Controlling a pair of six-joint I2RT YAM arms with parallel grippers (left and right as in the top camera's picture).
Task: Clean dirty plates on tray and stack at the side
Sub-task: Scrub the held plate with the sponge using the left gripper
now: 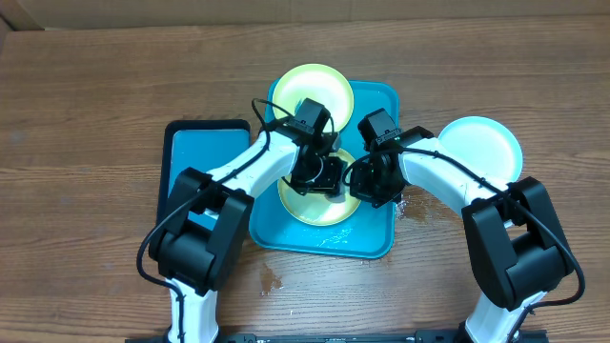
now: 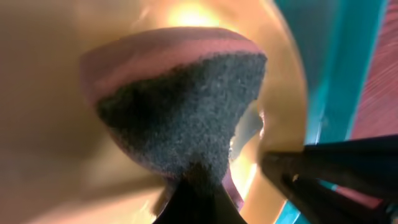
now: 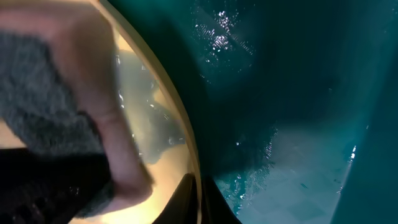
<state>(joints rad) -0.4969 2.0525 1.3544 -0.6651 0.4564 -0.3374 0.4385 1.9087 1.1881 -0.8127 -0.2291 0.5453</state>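
**A:** What is found around the work, and what is in the way?

**B:** A large turquoise tray (image 1: 374, 238) is set mid-bench (image 1: 95, 114). A smaller black-rimmed blue tray (image 1: 205, 148) is laid just beside its left edge. A pale blue plate (image 1: 481, 143) is placed on the bare bench off the big tray's right edge, near it but apart. Wet spots (image 1: 271, 279) are seen on the bench by the tray's near edge. Both arms are brought together over the tray's middle, so much of the near plate is hidden from above.

**A:** What is held in the big tray?

**B:** Two yellow plates. One (image 1: 310, 90) is lodged at the far edge, lapping over the rim. The other (image 1: 319, 211) is laid in the middle, toward the near edge. Water is seen glinting on the tray floor.

**A:** And the jaws?

**B:** The left jaws are clenched on a sponge (image 2: 180, 112), its dark rough face turned up, away from the near plate. The right jaws are clamped on that plate's right rim.
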